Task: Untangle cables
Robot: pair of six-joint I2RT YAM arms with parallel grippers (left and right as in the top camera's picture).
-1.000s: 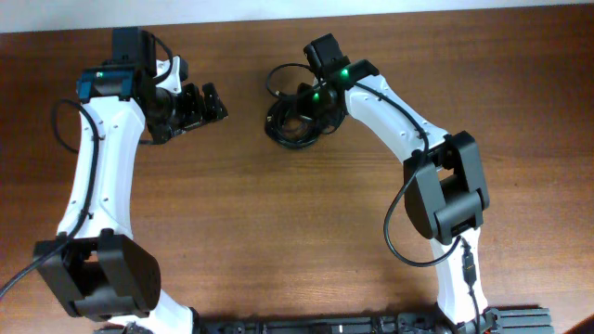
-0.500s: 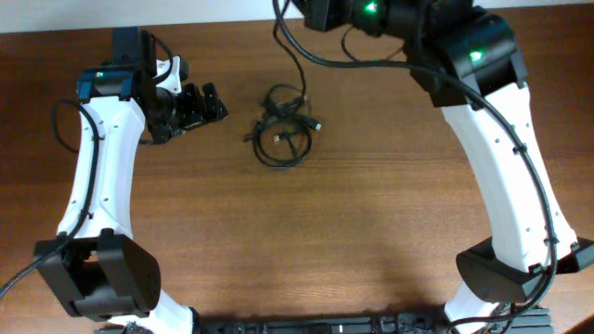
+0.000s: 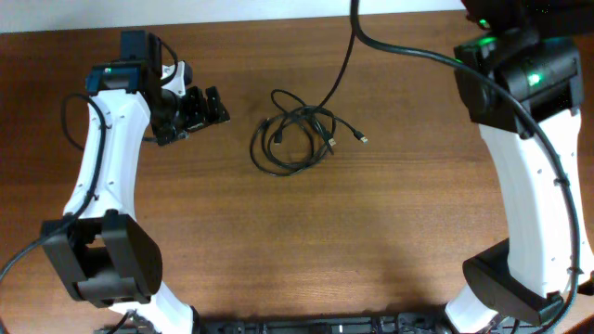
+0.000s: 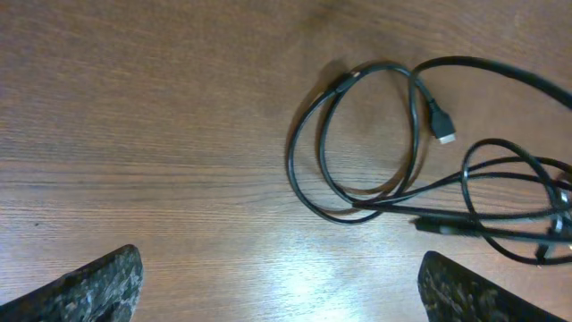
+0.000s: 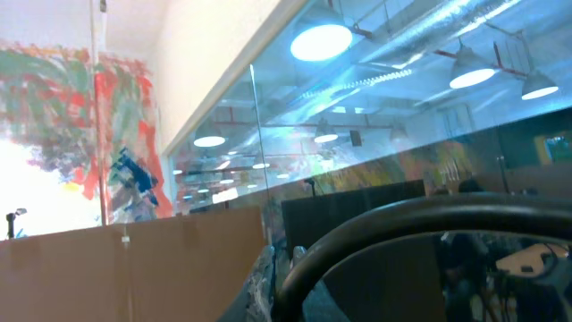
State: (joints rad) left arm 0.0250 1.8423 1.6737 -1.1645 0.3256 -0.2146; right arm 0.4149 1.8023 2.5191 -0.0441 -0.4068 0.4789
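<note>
The cables (image 3: 290, 141) lie as a loose black tangle of loops on the wooden table, with small plug ends pointing right (image 3: 361, 139). One strand (image 3: 340, 74) rises from the tangle toward the top edge. My left gripper (image 3: 200, 109) is open and empty, left of the tangle. In the left wrist view its fingers (image 4: 281, 291) stand wide apart and the loops (image 4: 393, 170) lie ahead. My right gripper is out of the overhead view. In the right wrist view its jaws (image 5: 284, 261) are closed, and a black cable (image 5: 402, 219) arcs out from them.
The right arm (image 3: 524, 139) is raised high at the right, with its thick black wire (image 3: 418, 54) sweeping across the top. The right wrist camera looks at a glass wall and ceiling lights, not the table. The left arm (image 3: 97, 176) stands along the left side.
The right arm has risen and swung right, pulling one strand up. The tangle has loosened and spread toward the right. The left arm has barely moved.
</note>
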